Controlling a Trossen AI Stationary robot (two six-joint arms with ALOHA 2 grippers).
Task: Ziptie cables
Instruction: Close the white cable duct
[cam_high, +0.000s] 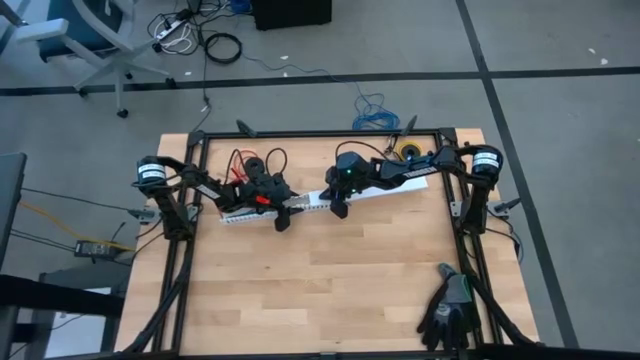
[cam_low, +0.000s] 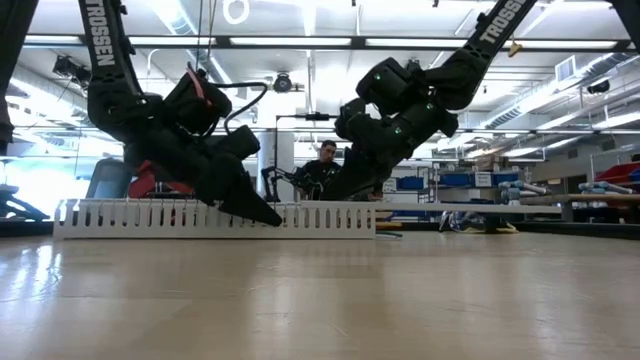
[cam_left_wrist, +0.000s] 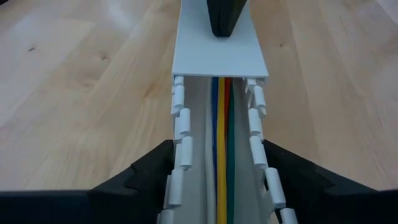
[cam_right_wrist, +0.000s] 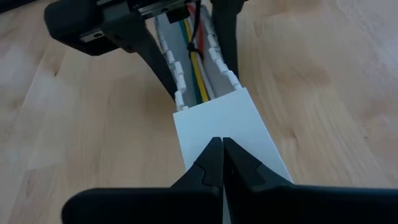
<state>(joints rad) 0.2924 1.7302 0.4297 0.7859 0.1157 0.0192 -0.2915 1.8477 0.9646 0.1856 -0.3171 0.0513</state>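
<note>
High view shows you both grippers meeting over the white channel (cam_high: 300, 205) near the table's (cam_high: 330, 290) far edge. Left wrist view: your left gripper (cam_left_wrist: 217, 180) straddles the channel, fingers spread, cables (cam_left_wrist: 221, 149) lying inside. Right wrist view: your right gripper (cam_right_wrist: 222, 155) is closed, tips on the channel's lid (cam_right_wrist: 230, 134).

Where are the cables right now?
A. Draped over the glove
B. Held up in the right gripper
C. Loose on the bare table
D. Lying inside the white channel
D: the left wrist view shows the cables running along the inside of the channel, between its slotted walls, which the open left gripper straddles.
</note>
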